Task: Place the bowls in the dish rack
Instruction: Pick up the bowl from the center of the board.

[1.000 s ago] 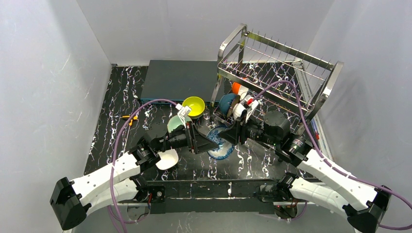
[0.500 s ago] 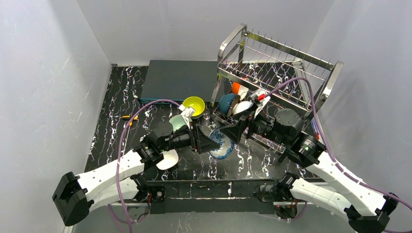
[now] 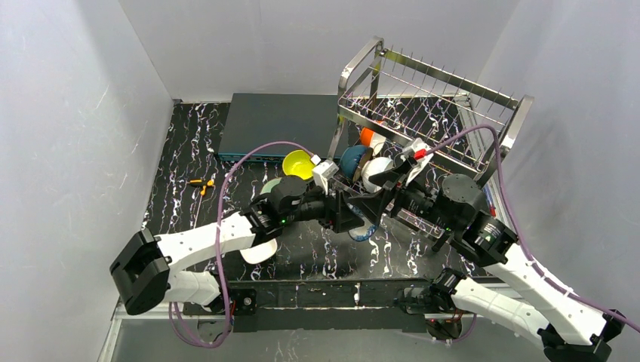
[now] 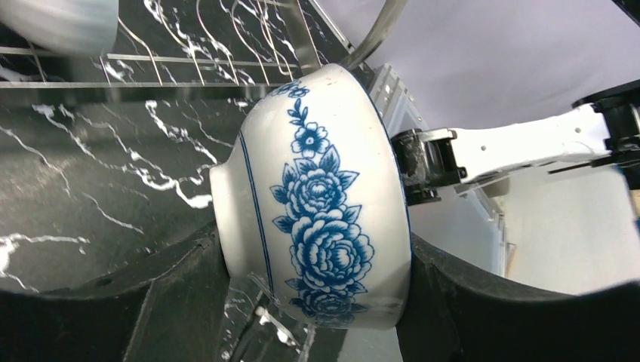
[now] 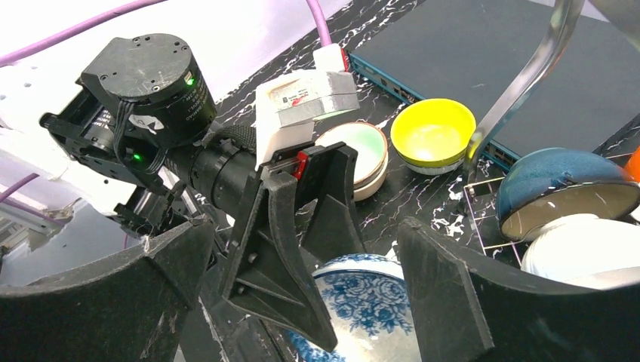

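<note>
Blue-and-white bowl (image 4: 317, 204) sat clamped in the left claw (image 4: 317, 290).
Right claw (image 5: 298, 279) gaped wide, empty; at frame centre overhead, both claws hid most of it.

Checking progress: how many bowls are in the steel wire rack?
3 visible: round orange bowl at back, dark blue bowl, plain white bowl beside it; more may be hidden.

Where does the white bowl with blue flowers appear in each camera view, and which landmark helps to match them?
Top external: the blue-flowered bowl is at lower centre, where the two arms meet.
Left wrist: it fills the centre, held in the left gripper's shut jaws.
Right wrist: bottom centre, between the right gripper's open jaws.
Shared landmark: the dish rack, visible in all three.
</note>
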Action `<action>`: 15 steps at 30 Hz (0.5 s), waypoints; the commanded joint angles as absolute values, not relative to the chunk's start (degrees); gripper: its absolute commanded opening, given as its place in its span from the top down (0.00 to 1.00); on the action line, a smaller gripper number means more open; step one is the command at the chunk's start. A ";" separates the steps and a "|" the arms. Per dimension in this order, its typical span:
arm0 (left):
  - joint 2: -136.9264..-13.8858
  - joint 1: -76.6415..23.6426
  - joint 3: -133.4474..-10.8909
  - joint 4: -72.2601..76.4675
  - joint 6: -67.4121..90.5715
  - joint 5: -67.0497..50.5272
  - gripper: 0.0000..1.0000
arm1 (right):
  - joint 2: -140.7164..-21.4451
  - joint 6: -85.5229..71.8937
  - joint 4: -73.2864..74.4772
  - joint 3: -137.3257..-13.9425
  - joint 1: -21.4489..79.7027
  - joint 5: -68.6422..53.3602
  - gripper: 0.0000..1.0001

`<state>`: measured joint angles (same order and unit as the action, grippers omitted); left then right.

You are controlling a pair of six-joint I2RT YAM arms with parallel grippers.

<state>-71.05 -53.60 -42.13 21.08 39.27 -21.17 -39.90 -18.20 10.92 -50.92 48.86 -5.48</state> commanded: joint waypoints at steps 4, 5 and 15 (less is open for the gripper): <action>-75.51 -55.23 -50.76 23.11 28.88 -13.67 1.00 | -37.11 -17.45 11.20 -53.00 48.82 -2.70 0.01; -76.65 -55.39 -51.86 23.12 27.90 -13.24 1.00 | -36.64 -17.68 10.98 -52.88 48.82 -2.50 0.01; -88.00 -58.38 -61.30 27.90 16.42 -7.78 1.00 | -34.51 -17.90 11.16 -53.18 48.86 -1.25 0.01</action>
